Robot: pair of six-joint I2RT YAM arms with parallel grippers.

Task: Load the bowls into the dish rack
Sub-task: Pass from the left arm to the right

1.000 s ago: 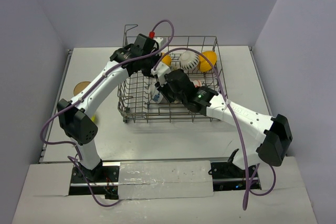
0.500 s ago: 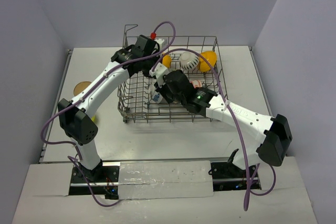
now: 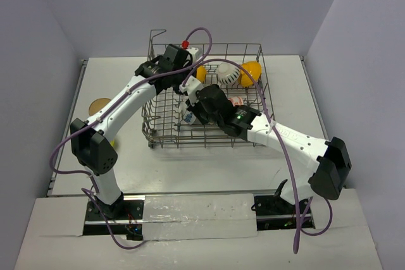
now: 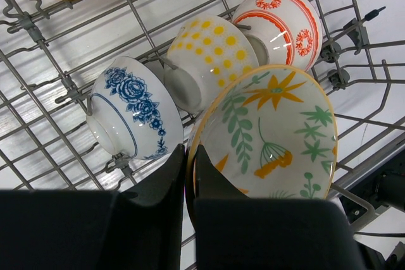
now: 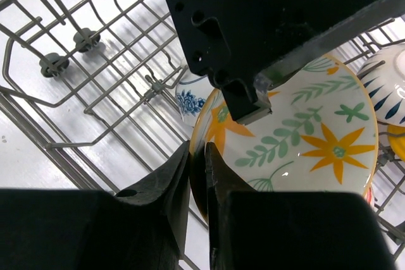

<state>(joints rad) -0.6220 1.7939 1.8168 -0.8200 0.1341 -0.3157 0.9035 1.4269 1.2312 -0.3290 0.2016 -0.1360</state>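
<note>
On the bench (image 3: pixel 190 162), towards its left edge, a tan bowl (image 3: pixel 98 104) sits outside the dish rack (image 3: pixel 163 136), not yet loaded.

Inside the rack both arms meet on one thing: a floral bowl (image 5: pixel 297 143), white with orange flowers and green sprigs, held on edge above the wires. The right end effector (image 5: pixel 197 153) reaches in from the near side, its jaws drawn to a narrow slot with the bowl's rim pinched between them. The left end effector (image 4: pixel 188 156) has the same rim close by, jaws almost together on it. Two grips on one bowl read as a handover or a steadying hold — likely to keep the bowl upright so it can slot between tines rather than lie flat.

Just beside it, three bowls stand on edge in a row, propped by the tines — a blue-rose bowl (image 4: pixel 133 115), a yellow-dotted bowl (image 4: pixel 209 55) and a red-and-white bowl (image 4: pixel 285 23). Along the far wall rest a white striped bowl (image 3: pixel 229 74) and an orange-yellow bowl (image 3: pixel 252 71).
</note>
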